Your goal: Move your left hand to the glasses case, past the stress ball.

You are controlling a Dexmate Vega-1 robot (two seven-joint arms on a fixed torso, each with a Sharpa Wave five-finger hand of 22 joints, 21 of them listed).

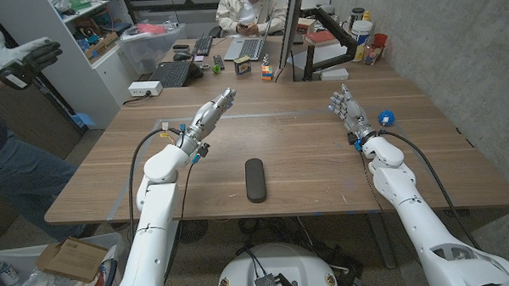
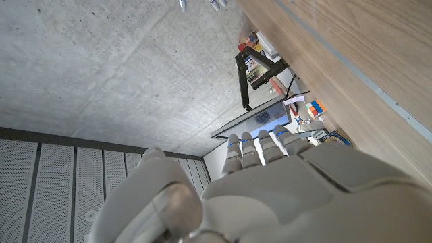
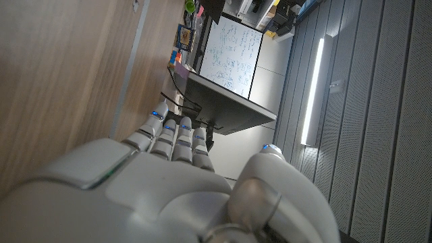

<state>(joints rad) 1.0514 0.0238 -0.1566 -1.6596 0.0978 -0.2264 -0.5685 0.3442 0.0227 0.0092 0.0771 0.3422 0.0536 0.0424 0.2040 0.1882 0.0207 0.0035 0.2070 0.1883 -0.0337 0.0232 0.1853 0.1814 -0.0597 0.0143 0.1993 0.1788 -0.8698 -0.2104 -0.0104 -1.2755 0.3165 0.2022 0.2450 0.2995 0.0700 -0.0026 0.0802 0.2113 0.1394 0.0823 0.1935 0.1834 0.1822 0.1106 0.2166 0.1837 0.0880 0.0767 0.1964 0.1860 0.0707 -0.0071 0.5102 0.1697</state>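
Note:
A black oblong glasses case (image 1: 255, 179) lies on the wooden table (image 1: 305, 141) near the front edge, about midway between my arms. A small blue stress ball (image 1: 385, 118) sits at the right, just beside my right wrist. My left hand (image 1: 211, 115) hovers over the table's left half, behind and to the left of the case, fingers stretched out and holding nothing. In the left wrist view its palm (image 2: 283, 189) and straight fingers (image 2: 260, 145) show. My right hand (image 1: 348, 110) stands upright with fingers apart and nothing in it, and its palm (image 3: 169, 182) shows in the right wrist view.
Along the far edge stand a colour cube (image 1: 267, 72), a keyboard (image 1: 171, 74), a laptop (image 1: 249, 48) and a black monitor arm (image 1: 336, 34). A person sits behind the table (image 1: 250, 11). Another person's gloved hand (image 1: 18, 58) reaches in at far left.

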